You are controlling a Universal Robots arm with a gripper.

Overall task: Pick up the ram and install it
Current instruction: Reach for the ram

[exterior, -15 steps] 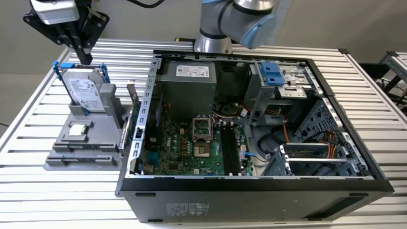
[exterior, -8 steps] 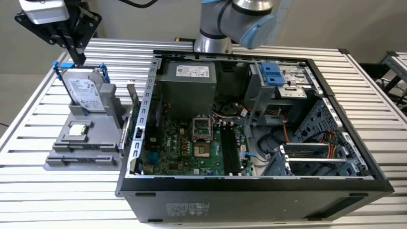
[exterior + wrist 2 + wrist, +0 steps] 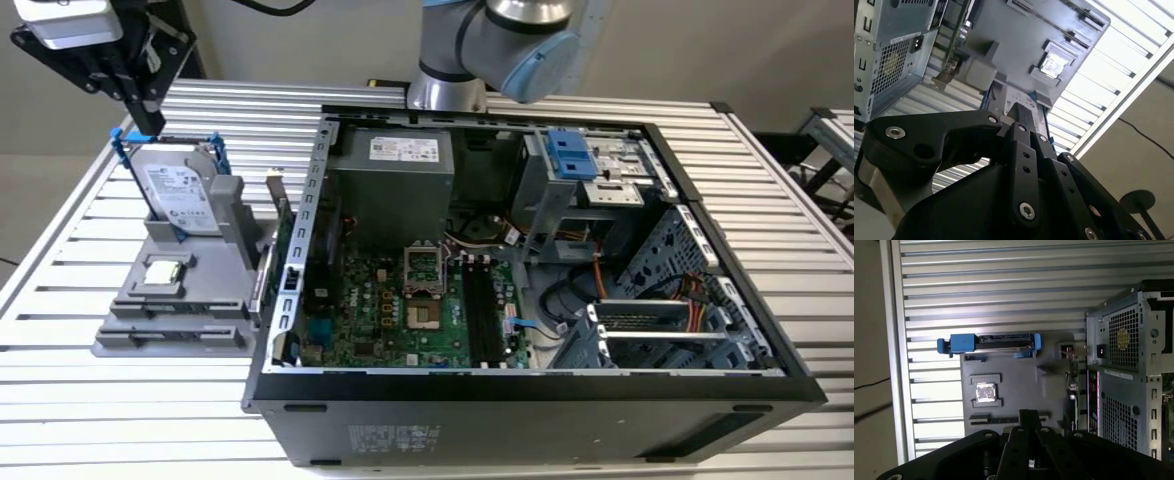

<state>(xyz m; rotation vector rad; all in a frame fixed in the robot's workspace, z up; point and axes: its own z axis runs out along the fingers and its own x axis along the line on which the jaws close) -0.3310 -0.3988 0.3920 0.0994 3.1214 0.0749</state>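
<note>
Gripper (image 3: 147,128) hung in the upper left of the exterior view, apparently closed on nothing, its tip just above the top edge of the hard drive (image 3: 180,195), which stood upright between its blue rails (image 3: 218,150). Lower in the frame, the small silver processor chip (image 3: 163,270) lay flat in a recess of the grey holder (image 3: 200,322). The ram (image 3: 282,210) stood on edge in the long slots at the holder's front end, away from the outer wall of the open computer case (image 3: 534,392), and nothing touched it. The likeliest trouble, as I judged it, was a descent onto the wrong part, since the tool was lined up with the drive and not with the stick. The ram also looked thin, so an offset approach could strike the holder or tip the board. Deeper in the case, the black memory slots (image 3: 481,310) sat near loose cables (image 3: 601,280), which could snag a carried stick. White labels showed on the drive, on the power supply (image 3: 400,190) and on the case's front wall at bottom centre; of their print only the name Seagate on the drive could be read.
</note>
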